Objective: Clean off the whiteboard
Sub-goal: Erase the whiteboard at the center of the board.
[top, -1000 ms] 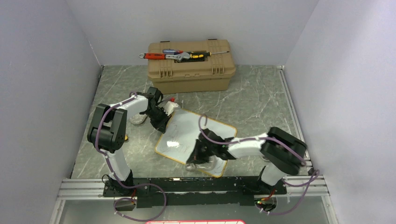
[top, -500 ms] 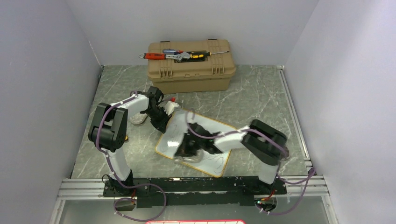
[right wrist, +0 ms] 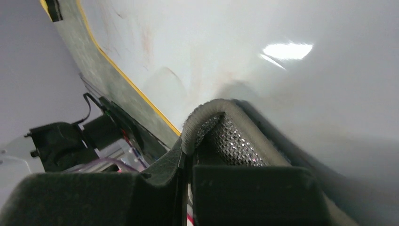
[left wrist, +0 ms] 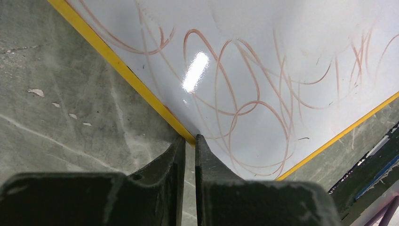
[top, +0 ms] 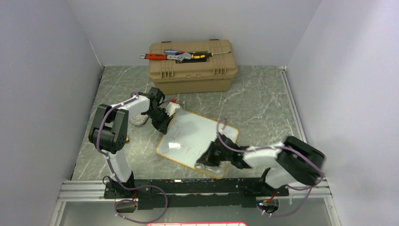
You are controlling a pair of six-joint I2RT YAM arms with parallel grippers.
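You are mid-wipe. Nearest you, the right gripper [top: 211, 157] has its fingers pressed together on a grey wiping pad [right wrist: 226, 132], which it lays flat against the whiteboard [top: 197, 134] close to the board's 5 o'clock corner. The surface around it still has faint reddish smears. The whiteboard lies flat at the middle of the bench [top: 263, 99], turned cornerwise. At its 10 o'clock edge the left gripper [left wrist: 189, 141] pinches the yellow rim [left wrist: 117, 63] between nearly closed fingers, apparently to steady the board. Reddish-brown scribbles [left wrist: 244, 94] loop across the white just beyond that grip (faint from above, plain in the left wrist view). Your next stroke should carry the pad toward 10 o'clock over those loops, keeping pressure flat. The tan toolbox [top: 190, 70] at 12 o'clock is well apart.
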